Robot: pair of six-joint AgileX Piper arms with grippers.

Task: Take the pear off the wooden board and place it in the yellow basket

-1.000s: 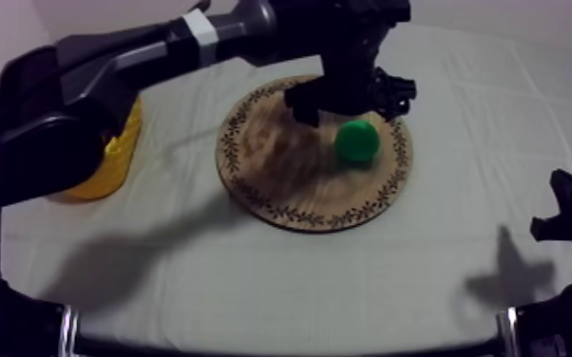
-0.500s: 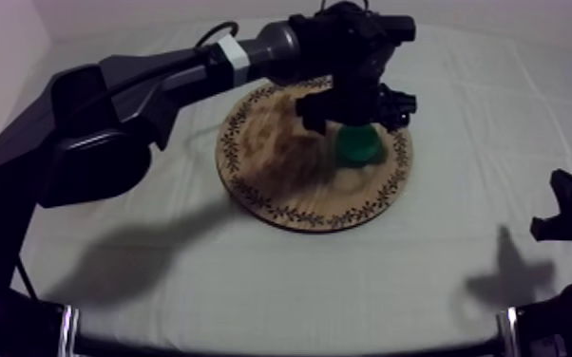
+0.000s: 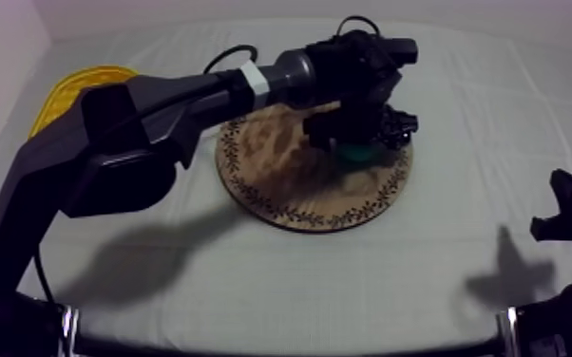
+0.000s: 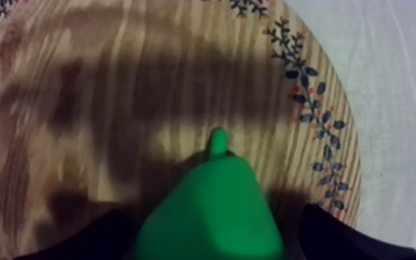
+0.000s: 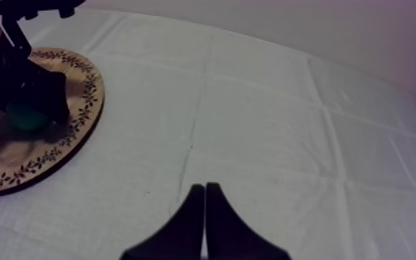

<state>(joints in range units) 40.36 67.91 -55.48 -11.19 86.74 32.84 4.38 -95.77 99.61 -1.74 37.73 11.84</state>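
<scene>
**Green pear straddled: grasp step in hand**

Green pear (image 4: 209, 207) sits on the wooden board (image 3: 280, 185), on the side away from the yellow basket (image 3: 62, 90). Left gripper (image 3: 358, 140) is low over the pear, with its fingers (image 4: 93, 238) apart, one on each side of the fruit. It reads as open, with no squeeze visible. Right gripper (image 5: 204, 190) hangs low over the bare cloth (image 5: 266, 124), well apart from the board, its fingers pressed together on nothing. The basket stands at the far left of the table, partly behind the left arm.

Step, as judged: the pick, at the point of closing; nothing lifted yet. The next move calls for shutting the fingers on the pear's wide body and lifting it straight off the board. Then carry it left across the cloth and release it over the basket. The toy is smooth and rounded, so a grip low on the body looks safer than one near the neck.
</scene>
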